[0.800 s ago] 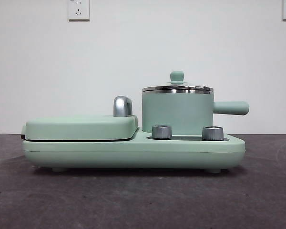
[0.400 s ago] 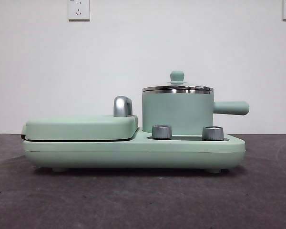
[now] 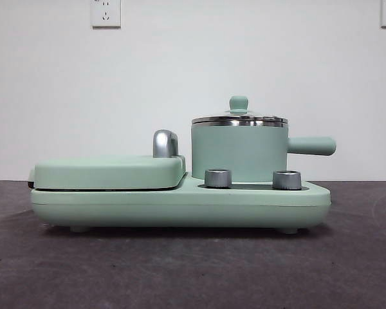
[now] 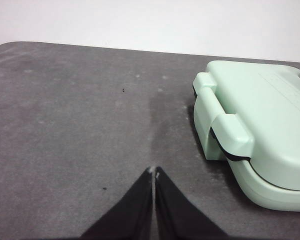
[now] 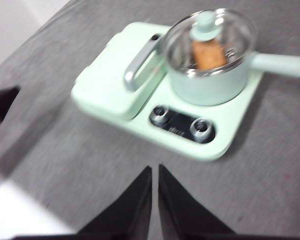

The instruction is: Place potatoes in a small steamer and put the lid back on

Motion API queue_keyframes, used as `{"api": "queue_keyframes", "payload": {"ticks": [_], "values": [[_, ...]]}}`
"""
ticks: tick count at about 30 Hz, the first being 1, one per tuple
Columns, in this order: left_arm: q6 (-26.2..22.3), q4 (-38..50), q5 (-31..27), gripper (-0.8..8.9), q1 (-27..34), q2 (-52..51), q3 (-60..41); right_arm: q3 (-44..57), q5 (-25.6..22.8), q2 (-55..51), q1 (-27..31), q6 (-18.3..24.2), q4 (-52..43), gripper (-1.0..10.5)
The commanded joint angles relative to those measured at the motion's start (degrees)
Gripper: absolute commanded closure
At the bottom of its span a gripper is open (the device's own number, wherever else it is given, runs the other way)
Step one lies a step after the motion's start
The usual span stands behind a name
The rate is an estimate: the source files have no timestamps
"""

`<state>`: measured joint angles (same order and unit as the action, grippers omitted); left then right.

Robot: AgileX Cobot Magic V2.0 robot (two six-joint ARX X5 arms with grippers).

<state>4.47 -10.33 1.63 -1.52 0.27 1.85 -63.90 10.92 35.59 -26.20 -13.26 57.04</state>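
Potato [image 5: 208, 54] lies inside the small steamer [image 3: 239, 153], lid [image 3: 239, 118] seated on its rim; both claws empty with jaws pressed together, right claw [image 5: 155, 168] high above and facing the steamer, left claw [image 4: 153, 171] off beside the grill end.

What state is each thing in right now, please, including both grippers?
Lid: seated on the pot, closed.
Pot: upright on the cooker base, covered.
Potato: inside the pot, seen through the glass.
Grill cover: shut flat.
Left gripper: shut, empty, above bare table.
Right gripper: shut, empty, away from the cooker.
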Motion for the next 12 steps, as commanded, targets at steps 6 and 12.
{"api": "queue_keyframes", "payload": {"ticks": [6,12], "values": [[-0.2,-0.1,0.0,8.08,0.0,-0.1,-1.1,21.9,0.6,-11.4,17.0,5.4,-28.0,9.3],[-0.2,-0.1,0.0,8.08,0.0,-0.1,-1.1,40.5,-4.5,-22.3,26.5,12.8,-40.9,9.3]]}}
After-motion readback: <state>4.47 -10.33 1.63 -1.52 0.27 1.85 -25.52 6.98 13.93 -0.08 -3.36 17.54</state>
